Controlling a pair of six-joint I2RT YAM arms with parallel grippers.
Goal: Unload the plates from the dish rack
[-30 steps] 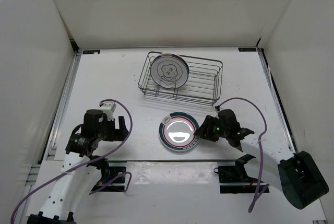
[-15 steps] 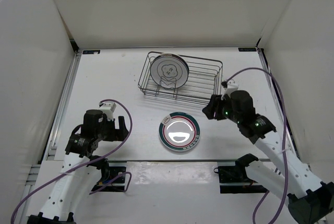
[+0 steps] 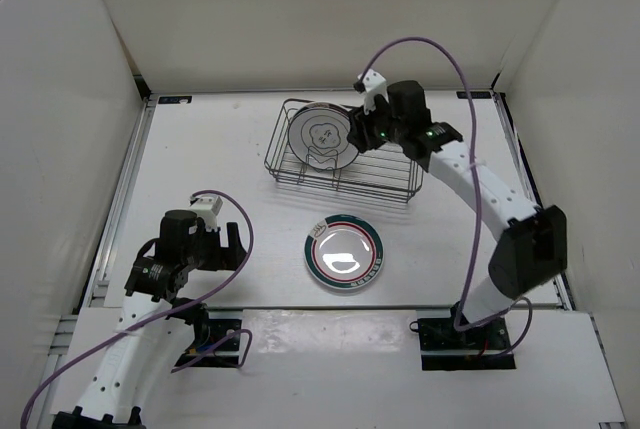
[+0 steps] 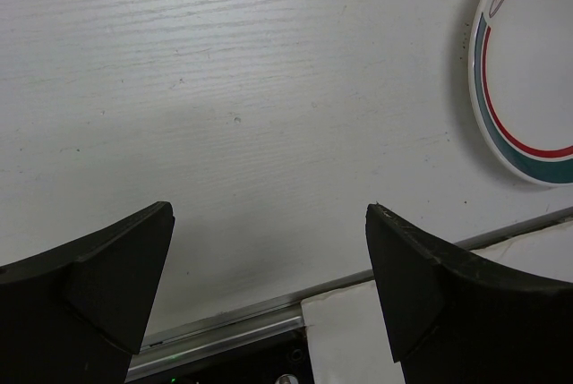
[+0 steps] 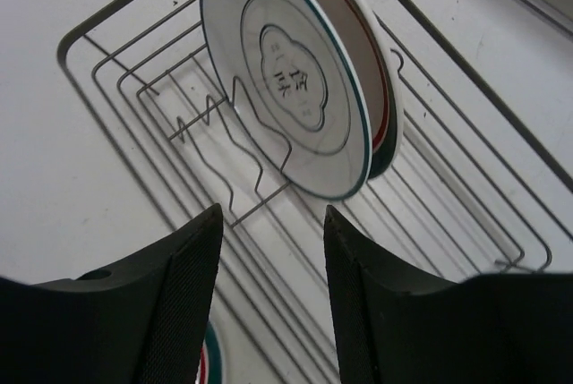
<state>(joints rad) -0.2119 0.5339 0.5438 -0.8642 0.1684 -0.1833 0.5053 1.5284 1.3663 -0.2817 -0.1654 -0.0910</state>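
White counter (image 3: pixel 200 159) holds one unloaded round white plate with green-and-red rim (image 3: pixel 343 252), centre frame. Two are left upright in the silver wire dish rack (image 3: pixel 385 174), upper middle: a flower-outlined white plate (image 5: pixel 295 89), a banded plate (image 5: pixel 385 124) behind. My right tool (image 5: pixel 269 312) hovers facing them, part open, empty; my left tool (image 4: pixel 269 285) gapes empty.

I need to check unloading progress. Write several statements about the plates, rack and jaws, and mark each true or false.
A banded plate lies flat on the table, outside the dish rack. True.
The dish rack is empty. False: two plates stand upright in it.
The right gripper clamps a plate. False: its jaws are open, short of the standing plates, holding nothing.
The left gripper is open, empty, above the table. True.
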